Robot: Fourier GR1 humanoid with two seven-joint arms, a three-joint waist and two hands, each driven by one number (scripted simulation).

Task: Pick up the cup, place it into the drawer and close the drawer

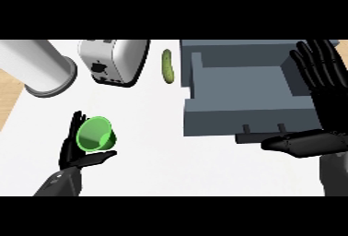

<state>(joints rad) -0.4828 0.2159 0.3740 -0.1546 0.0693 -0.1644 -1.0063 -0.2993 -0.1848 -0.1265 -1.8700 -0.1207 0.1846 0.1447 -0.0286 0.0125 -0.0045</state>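
A green cup (pixel 95 134) lies tilted in my left hand (pixel 73 150) at the lower left of the white counter, its open mouth facing up toward me. The fingers rise behind the cup and the thumb curls under its rim. The grey drawer (pixel 204 115) stands pulled open at the right, its inside bare, with two small handle posts on its front. My right hand (pixel 319 73) is held over the drawer's right side, fingers straight and pointing away, thumb stretched out near the drawer's front.
A white toaster (pixel 112 60) stands at the back centre-left. Beside it on the left is a large metal cylinder (pixel 41 69). A green pickle (pixel 167 66) lies between the toaster and the drawer. The counter's wooden edge shows at far left.
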